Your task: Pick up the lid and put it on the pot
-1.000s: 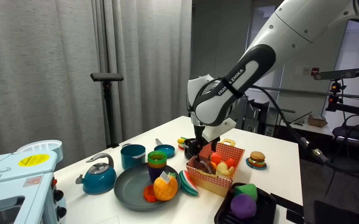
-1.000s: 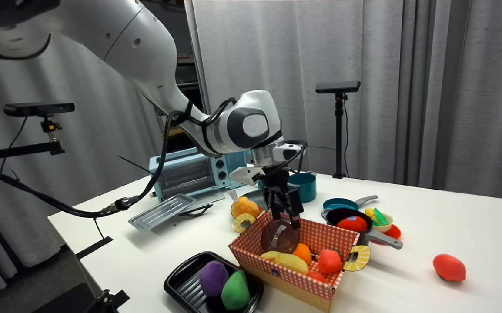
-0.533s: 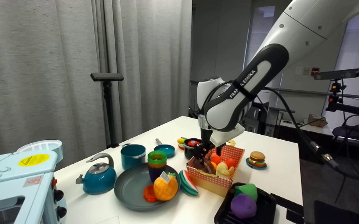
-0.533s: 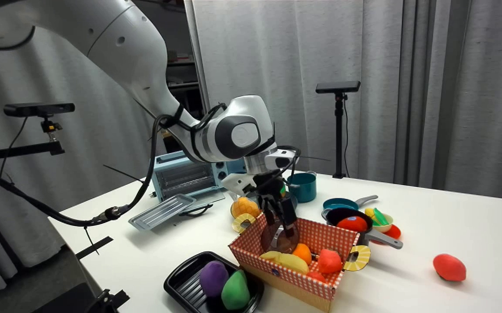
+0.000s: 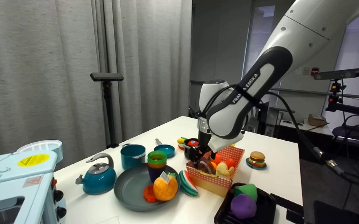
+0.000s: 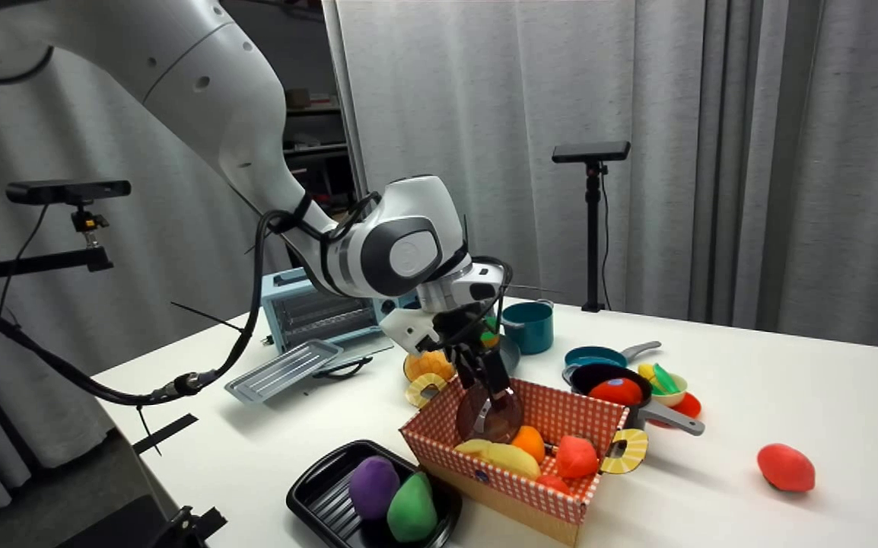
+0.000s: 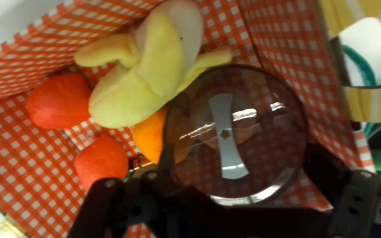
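Observation:
The lid [image 7: 225,132] is round, dark and see-through with a grey strap handle. It leans inside a red-checked box and also shows in both exterior views [image 5: 207,169] [image 6: 488,420]. My gripper [image 7: 240,153] is open, its fingers wide apart on either side of the lid's lower part; I cannot tell if they touch it. The gripper hangs over the box in both exterior views [image 5: 203,157] [image 6: 485,384]. A teal pot [image 5: 132,157] stands apart from the box and also shows in an exterior view [image 6: 532,327]. A black pot [image 6: 599,377] holds a red item.
The checked box [image 6: 500,506] also holds a yellow banana [image 7: 127,96], an orange [image 7: 149,137] and red fruits [image 7: 101,162]. A grey pan [image 5: 129,193], cups [image 5: 157,161], a kettle [image 5: 100,177], a small teal pan [image 5: 167,150] and a black tray [image 6: 325,487] stand around it.
The gripper has shifted leftward in an exterior view and lowered a little, staying over the box around the lid. The lid and the other objects have not visibly moved.

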Robot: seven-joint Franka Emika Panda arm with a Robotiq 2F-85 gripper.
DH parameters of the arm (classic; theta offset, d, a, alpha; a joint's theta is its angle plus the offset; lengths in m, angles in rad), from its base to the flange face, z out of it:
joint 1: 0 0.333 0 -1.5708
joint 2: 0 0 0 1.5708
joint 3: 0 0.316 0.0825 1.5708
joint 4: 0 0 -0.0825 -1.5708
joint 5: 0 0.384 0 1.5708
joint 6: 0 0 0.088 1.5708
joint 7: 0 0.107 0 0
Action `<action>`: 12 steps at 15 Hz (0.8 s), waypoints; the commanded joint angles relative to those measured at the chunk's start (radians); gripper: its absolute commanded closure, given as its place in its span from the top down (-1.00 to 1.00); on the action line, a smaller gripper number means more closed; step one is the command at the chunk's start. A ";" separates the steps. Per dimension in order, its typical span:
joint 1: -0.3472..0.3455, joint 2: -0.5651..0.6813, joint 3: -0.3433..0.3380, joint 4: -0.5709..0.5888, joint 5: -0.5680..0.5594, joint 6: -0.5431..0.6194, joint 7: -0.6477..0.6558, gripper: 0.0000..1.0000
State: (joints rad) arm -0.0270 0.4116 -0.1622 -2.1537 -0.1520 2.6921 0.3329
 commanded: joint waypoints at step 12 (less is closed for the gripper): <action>0.065 0.058 0.035 0.051 0.043 -0.028 -0.006 1.00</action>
State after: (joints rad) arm -0.0077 0.4451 -0.1039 -2.1163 -0.1083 2.6793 0.2990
